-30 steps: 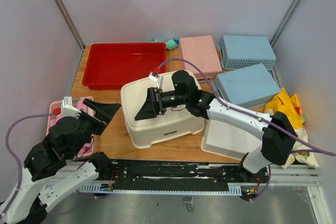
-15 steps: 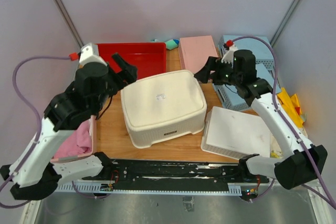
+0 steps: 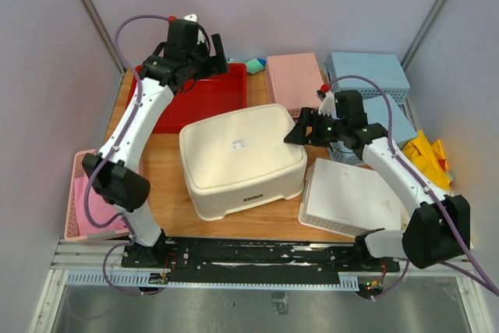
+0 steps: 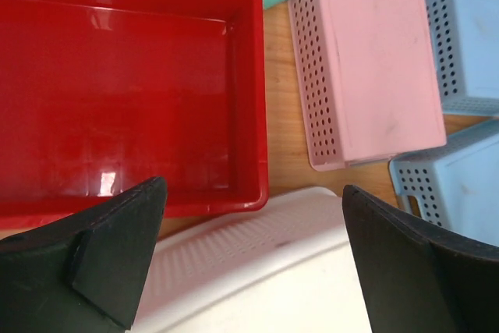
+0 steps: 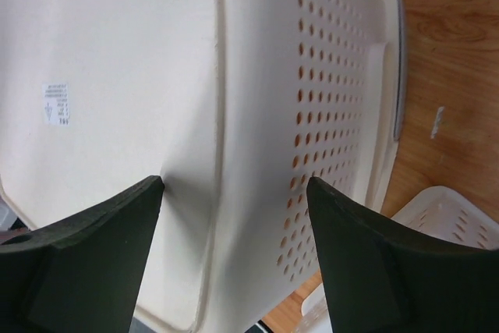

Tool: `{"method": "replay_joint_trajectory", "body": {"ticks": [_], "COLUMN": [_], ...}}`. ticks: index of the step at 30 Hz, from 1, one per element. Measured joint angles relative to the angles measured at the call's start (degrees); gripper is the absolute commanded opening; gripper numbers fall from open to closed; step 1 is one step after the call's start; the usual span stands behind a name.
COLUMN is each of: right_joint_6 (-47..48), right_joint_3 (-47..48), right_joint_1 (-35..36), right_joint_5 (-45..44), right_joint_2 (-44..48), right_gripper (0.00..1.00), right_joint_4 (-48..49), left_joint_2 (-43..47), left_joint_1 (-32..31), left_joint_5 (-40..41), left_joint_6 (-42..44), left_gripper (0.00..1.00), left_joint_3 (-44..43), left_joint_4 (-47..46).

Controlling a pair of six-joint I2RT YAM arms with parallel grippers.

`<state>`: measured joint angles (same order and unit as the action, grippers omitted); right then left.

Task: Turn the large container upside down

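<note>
The large container, a deep cream basket with perforated walls, stands base up in the middle of the table, its white sticker on top. My right gripper is open beside its far right corner. In the right wrist view the jaws straddle the edge between the base and the perforated wall of the container, gripping nothing. My left gripper is open and empty, raised above the red tray. Its view shows the container's far edge below the jaws.
A flatter white basket lies against the container's right side. A pink basket and two blue baskets stand at the back right. A yellow cloth lies at the right edge, another pink basket at the near left.
My left arm has swung up from the near left to high over the red tray. My right gripper left the container's top, swung right, then came back down to its far right corner.
</note>
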<state>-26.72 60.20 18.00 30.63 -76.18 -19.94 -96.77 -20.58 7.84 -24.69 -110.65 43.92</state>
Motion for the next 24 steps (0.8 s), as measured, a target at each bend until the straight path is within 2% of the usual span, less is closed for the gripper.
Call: {"method": "replay_joint_trajectory", "body": {"ticks": [9, 14, 20, 24], "right_joint_6": [-3.0, -4.3, -2.0, -1.7], "right_joint_3": [-6.7, -6.6, 0.1, 1.2], "right_joint_1": [8.5, 9.9, 9.0, 5.2], "right_joint_5": [1.3, 0.9, -11.3, -20.4], "right_joint_2": [8.2, 10.0, 11.6, 15.4], "right_gripper": [0.7, 0.78, 0.83, 0.83], "right_joint_4": [-1.4, -6.1, -18.8, -21.1], "left_joint_2": [-17.7, -26.7, -35.2, -39.2], "left_joint_1": [2.6, 3.0, 1.5, -0.3], "left_joint_5": [-8.3, -10.8, -8.9, -7.5], "left_joint_6": [5.0, 6.4, 8.0, 8.8], "left_gripper": [0.99, 0.99, 0.99, 0.92], "left_joint_3": [-10.6, -16.0, -21.8, -25.0], "left_joint_4": [-0.1, -0.1, 0.2, 0.0]}}
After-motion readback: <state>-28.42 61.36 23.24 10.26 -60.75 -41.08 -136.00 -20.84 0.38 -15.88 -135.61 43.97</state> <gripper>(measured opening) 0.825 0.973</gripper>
